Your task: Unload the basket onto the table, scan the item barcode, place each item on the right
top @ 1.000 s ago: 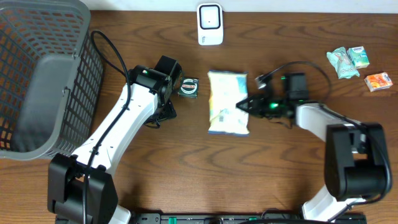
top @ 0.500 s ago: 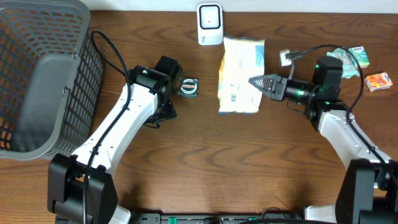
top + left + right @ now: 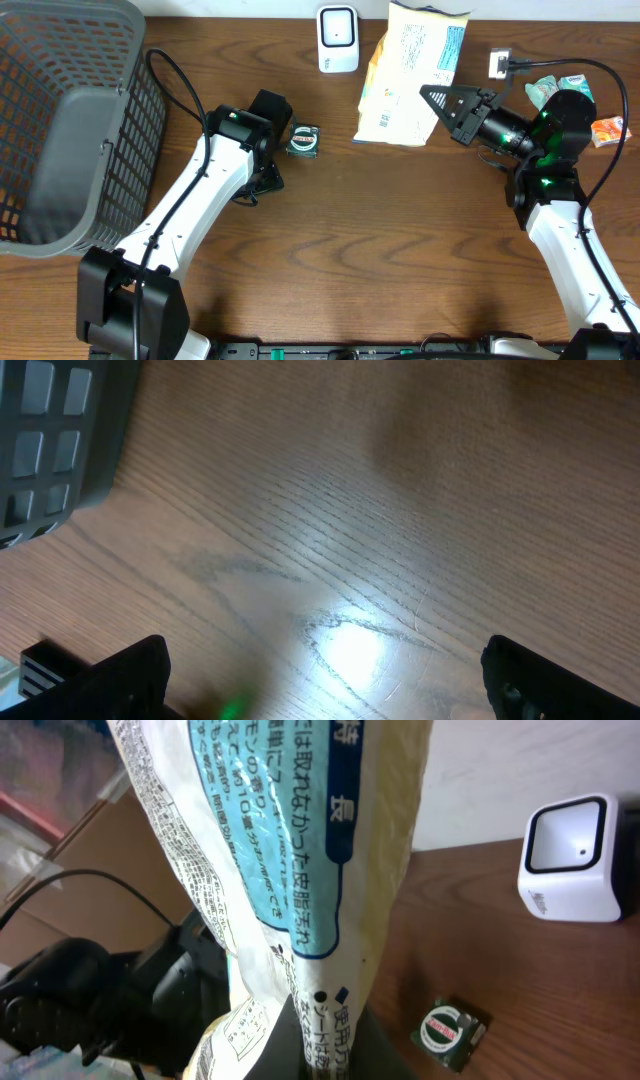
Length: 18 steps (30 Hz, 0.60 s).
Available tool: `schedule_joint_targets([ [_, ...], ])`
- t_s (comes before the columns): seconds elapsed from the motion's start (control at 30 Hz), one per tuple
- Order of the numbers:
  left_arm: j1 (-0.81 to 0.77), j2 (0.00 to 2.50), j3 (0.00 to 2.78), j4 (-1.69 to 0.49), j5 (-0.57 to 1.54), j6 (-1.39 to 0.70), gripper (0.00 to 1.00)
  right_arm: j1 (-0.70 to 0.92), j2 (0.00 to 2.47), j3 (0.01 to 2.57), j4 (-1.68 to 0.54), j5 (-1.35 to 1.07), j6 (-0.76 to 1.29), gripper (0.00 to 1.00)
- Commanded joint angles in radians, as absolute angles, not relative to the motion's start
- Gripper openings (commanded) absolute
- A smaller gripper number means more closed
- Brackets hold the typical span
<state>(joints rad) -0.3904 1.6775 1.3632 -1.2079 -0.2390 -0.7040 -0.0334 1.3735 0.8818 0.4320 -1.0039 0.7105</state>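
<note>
The item is a pale yellow and white bag [image 3: 410, 70] with a blue printed panel. It hangs lifted off the table, tilted, just right of the white barcode scanner [image 3: 338, 38] at the back edge. My right gripper [image 3: 430, 100] is shut on the bag's right edge. In the right wrist view the bag [image 3: 290, 850] fills the middle, pinched between the dark fingers of my right gripper [image 3: 325, 1040], with the scanner [image 3: 572, 855] to the right. My left gripper [image 3: 262, 180] hovers low over bare wood, jaws wide apart and holding nothing [image 3: 330, 700].
A grey mesh basket [image 3: 60, 120] fills the far left. A small green-labelled tin [image 3: 303, 140] lies beside the left wrist, also in the right wrist view [image 3: 450, 1032]. Small packets [image 3: 560, 98] and an orange one [image 3: 608, 130] lie at the back right.
The right arm has lifted the bag from the table's middle up and back toward the right, next to the scanner. The left arm has not moved.
</note>
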Motion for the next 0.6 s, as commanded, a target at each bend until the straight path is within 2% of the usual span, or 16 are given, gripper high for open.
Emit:
schedule_joint_targets([
  [0.0,-0.387,1.672,1.357,-1.215,-0.255,-0.713,0.98,-0.030,1.356,0.890,0.460,-0.981,0.740,0.01],
  [0.57,-0.387,1.672,1.357,-1.215,-0.255,-0.713,0.98,-0.004,1.357,0.890,0.472,-0.982,0.763,0.01],
])
